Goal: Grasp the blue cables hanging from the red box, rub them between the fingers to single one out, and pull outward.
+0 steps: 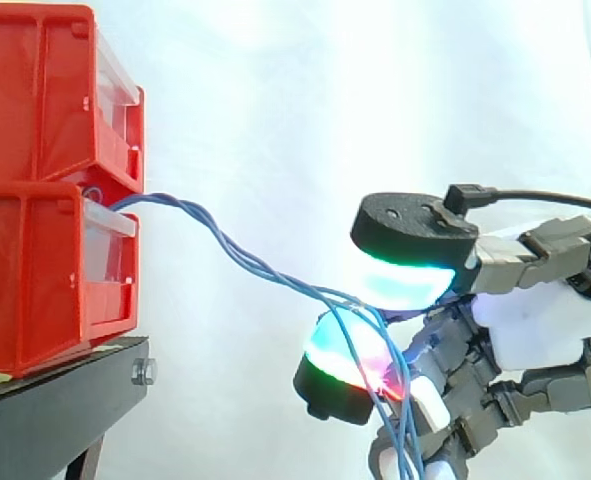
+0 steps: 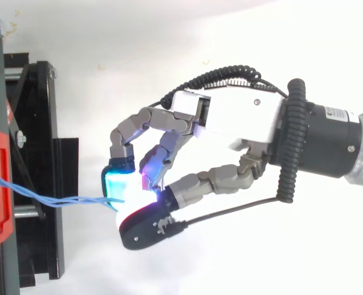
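The hand (image 2: 225,120) pinches the blue cables (image 1: 237,252) between its glowing fingertips (image 1: 413,286). The cables look thin, light, bendy and probably slippery, so a firm pinch right here seems best. Past the fingers they stretch to the lower red bin (image 1: 25,285) on a black stand (image 1: 60,400). A white curtain (image 1: 325,90) hangs behind, with lots of room.

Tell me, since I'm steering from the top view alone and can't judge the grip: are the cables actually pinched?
Observer: Yes. In the side view the cables pass between an upper and a lower pad of the hand.
Operator: One strand or several?
Observer: Several; their loose ends hang down past the lower pad.
Operator: Which bin feeds them?
Observer: The lower bin of two stacked.
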### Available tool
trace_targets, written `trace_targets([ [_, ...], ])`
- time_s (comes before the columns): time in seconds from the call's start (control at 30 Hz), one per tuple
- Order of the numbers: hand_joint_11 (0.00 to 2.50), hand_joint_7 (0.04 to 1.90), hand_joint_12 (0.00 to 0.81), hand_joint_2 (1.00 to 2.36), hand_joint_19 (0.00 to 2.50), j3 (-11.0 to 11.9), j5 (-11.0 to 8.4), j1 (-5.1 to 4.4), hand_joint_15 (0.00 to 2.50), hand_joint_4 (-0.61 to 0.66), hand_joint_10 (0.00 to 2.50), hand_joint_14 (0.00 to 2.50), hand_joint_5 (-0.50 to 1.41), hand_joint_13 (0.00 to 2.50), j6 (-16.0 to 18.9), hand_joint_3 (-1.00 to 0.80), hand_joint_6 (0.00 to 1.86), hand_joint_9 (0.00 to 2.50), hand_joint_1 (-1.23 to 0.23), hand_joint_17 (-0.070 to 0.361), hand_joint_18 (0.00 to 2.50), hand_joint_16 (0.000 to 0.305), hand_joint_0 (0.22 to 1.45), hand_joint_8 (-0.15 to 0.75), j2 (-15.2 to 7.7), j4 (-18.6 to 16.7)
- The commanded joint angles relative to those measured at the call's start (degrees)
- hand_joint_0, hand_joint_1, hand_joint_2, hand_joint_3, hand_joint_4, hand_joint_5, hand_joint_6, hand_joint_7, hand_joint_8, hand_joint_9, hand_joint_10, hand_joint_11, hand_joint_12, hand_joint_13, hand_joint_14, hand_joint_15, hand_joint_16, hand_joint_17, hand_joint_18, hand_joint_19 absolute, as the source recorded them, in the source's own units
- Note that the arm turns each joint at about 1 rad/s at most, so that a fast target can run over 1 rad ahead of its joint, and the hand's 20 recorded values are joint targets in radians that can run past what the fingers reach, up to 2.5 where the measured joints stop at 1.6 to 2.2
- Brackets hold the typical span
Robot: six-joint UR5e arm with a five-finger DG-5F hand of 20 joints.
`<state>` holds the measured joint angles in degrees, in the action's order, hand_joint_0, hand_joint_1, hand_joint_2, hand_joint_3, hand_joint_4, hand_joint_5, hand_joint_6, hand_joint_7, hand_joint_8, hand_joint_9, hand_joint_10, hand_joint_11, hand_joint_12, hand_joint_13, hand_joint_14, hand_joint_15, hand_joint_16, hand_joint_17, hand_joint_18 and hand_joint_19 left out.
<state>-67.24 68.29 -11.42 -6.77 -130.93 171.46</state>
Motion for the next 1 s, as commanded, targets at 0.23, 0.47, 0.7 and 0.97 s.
trace_targets([
  [0.23, 0.75, 1.09, 0.293, 1.01, 0.66, 0.1, 0.0, -0.1, 0.62, 0.04, 0.02, 0.02, -0.13, 0.89, 0.0, -0.28, 0.9, 1.14, -0.77, 0.093, 0.8, 0.041, 0.61, 0.218, 0.1, 0.0],
  [0.47, 0.7, 1.06, 0.332, 1.01, 0.63, 0.1, 0.0, -0.1, 0.59, 0.07, 0.02, 0.02, -0.12, 0.92, 0.3, -0.25, 0.88, 1.21, -0.59, 0.117, 0.86, 0.052, 0.58, 0.265, 0.1, 0.0],
  [0.7, 0.65, 1.03, 0.329, 1.01, 0.62, 0.3, 0.0, -0.1, 0.58, 0.08, 0.02, 0.02, -0.12, 0.9, 0.3, -0.24, 0.85, 1.18, -0.51, 0.114, 0.84, 0.051, 0.6, 0.263, 0.0, 0.0],
  [0.97, 0.77, 1.0, 0.328, 1.02, 0.61, 0.5, 0.0, -0.1, 0.6, 0.07, 0.02, 0.03, -0.16, 0.87, 0.3, -0.1, 0.88, 1.09, -0.78, 0.107, 0.81, 0.048, 0.61, 0.252, 0.1, 0.0],
])
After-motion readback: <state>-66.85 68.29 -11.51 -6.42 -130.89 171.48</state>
